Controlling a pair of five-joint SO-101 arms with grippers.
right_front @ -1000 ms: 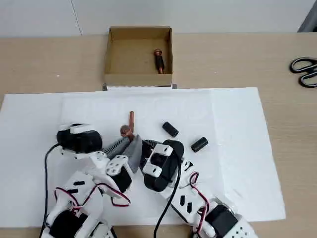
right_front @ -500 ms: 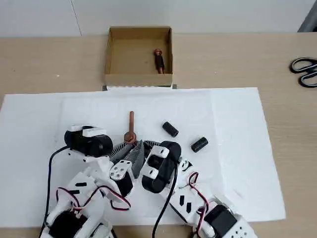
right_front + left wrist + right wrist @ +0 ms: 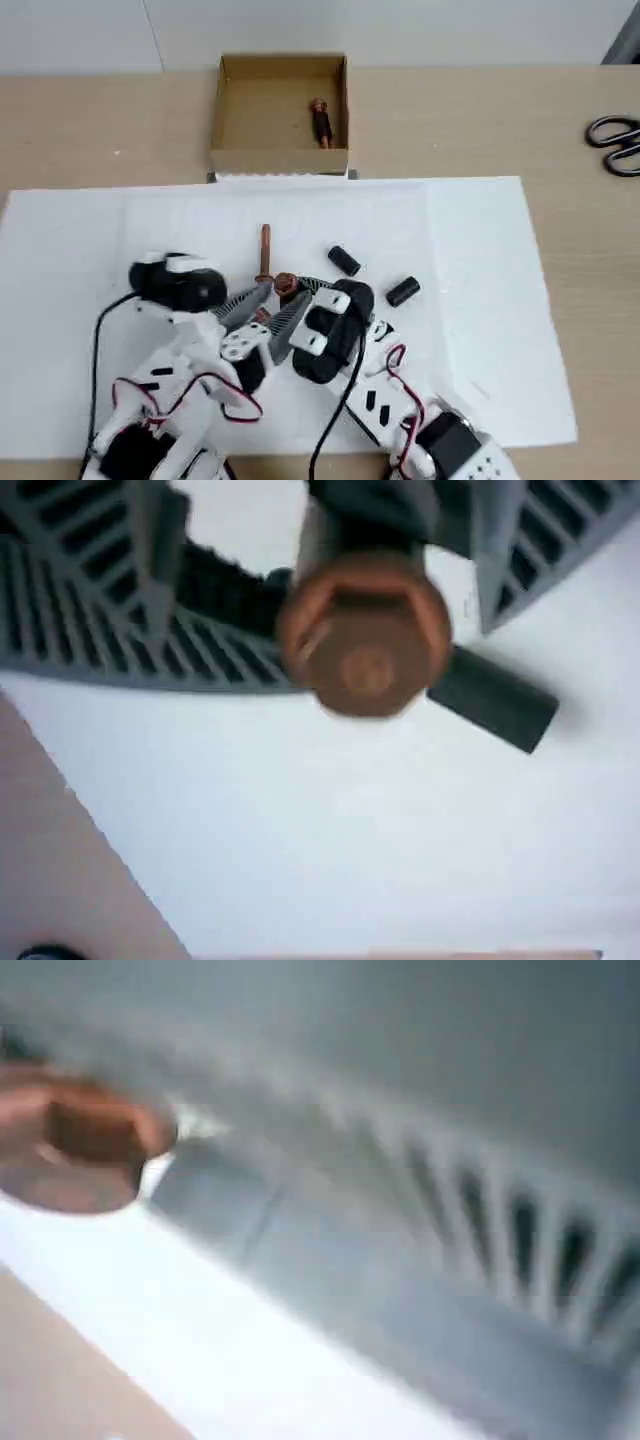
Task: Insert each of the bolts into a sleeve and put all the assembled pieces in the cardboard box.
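A copper bolt (image 3: 285, 284) is held end-on at the tip of my right gripper. In the left wrist view its hex head (image 3: 365, 650) sits between the grey ribbed fingers (image 3: 95, 610), which are open and clear of it. My left gripper is right beside it, and a blurred grey finger (image 3: 420, 1260) crosses the right wrist view next to the bolt head (image 3: 85, 1150). A second bolt (image 3: 265, 250) lies on the white paper. Two black sleeves (image 3: 344, 260) (image 3: 403, 291) lie to the right. The cardboard box (image 3: 228, 110) holds one assembled piece (image 3: 321, 122).
White paper (image 3: 480, 300) covers the near half of the wooden table. Scissors (image 3: 615, 143) lie at the far right edge. Both arms crowd the paper's front middle, and their cables (image 3: 345, 400) trail toward the front edge.
My right gripper has carried the bolt head a little to the right and nearer, off the lying bolt. The right arm has shifted slightly to the right.
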